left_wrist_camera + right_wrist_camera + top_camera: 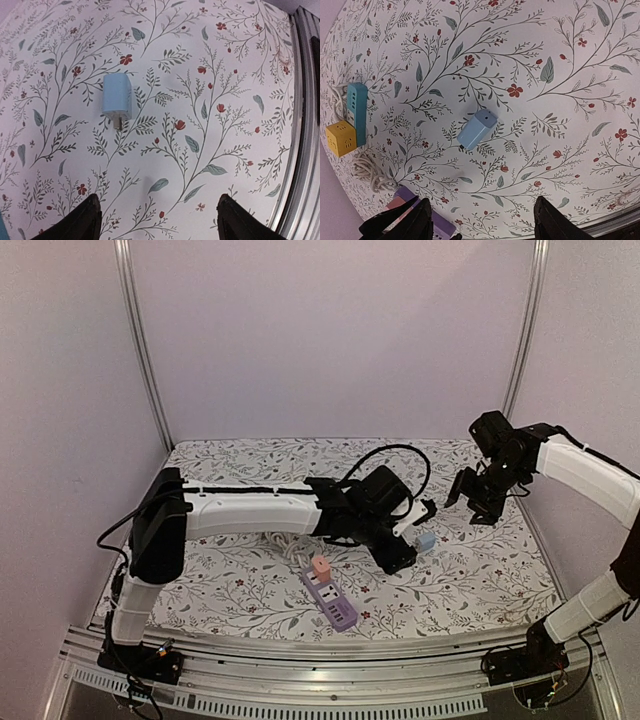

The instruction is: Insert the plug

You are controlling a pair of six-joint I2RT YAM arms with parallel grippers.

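1. Plug lies flat on the cloth, untouched, near my left gripper.
2. Likely light, rigid, slick plastic; I'd pinch its broad sides, clear of the prongs.
3. Left gripper and right gripper both gape, empty.

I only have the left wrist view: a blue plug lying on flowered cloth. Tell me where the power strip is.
Observer: The purple power strip lies to the left of the blue plug and nearer the robot.
Operator: Report which sockets are taken.
Observer: A pink plug sits in its far end. The sockets nearer the robot look uncovered.
Operator: Say where the other arm is.
Observer: The right tool hangs open to the right of the blue plug, with nothing in it.
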